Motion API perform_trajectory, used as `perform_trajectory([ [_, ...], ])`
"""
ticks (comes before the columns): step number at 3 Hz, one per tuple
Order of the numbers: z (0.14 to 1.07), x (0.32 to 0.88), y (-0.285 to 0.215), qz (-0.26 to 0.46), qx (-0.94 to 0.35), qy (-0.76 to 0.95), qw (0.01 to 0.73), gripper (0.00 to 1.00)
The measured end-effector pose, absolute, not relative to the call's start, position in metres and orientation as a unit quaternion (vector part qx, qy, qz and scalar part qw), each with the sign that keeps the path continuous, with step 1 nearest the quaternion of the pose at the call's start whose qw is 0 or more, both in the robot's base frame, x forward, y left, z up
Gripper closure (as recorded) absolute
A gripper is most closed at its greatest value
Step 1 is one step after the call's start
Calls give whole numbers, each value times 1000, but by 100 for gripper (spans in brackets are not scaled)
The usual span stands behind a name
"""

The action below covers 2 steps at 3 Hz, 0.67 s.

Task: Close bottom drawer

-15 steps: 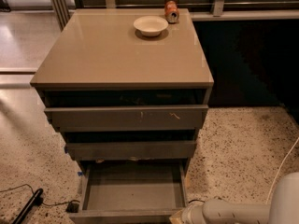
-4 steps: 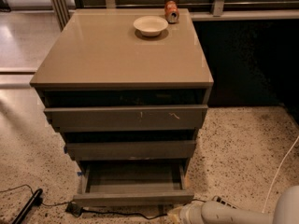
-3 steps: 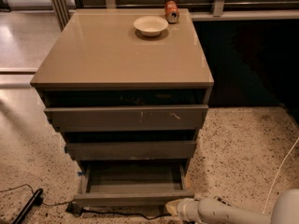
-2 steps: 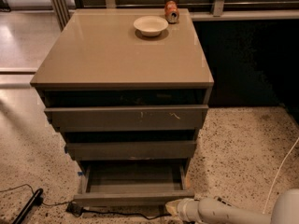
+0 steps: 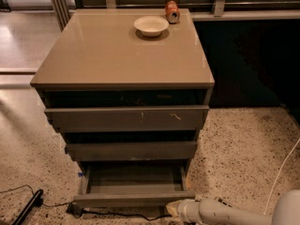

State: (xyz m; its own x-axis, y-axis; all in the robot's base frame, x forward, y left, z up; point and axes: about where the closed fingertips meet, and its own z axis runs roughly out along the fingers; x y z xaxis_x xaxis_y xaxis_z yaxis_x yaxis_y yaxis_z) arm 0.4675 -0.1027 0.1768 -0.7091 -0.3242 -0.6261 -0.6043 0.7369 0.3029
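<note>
The bottom drawer (image 5: pixel 133 199) is the lowest of three grey-brown drawers and stands partly pulled out, with its shallow grey tray (image 5: pixel 135 178) showing. My gripper (image 5: pixel 172 208) is at the end of the white arm, low at the frame's bottom edge, right against the drawer's plain front near its right corner. The middle drawer (image 5: pixel 131 151) and the top drawer (image 5: pixel 126 118) with white scratches also stick out slightly.
A white bowl (image 5: pixel 151 25) and an orange can (image 5: pixel 172 11) stand at the back of the cabinet top (image 5: pixel 117 55). A black cable and plug (image 5: pixel 28 206) lie on the speckled floor at the lower left. A white cable (image 5: pixel 281 170) runs at the right.
The bottom drawer has slid inward since five seconds ago. The gripper has moved left along the drawer front and stays against it.
</note>
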Motion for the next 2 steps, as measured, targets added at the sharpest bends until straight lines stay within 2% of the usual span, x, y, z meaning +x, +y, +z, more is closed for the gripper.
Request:
perform_trajectory([
  [2, 177, 467, -103, 252, -261, 889, 278, 4],
])
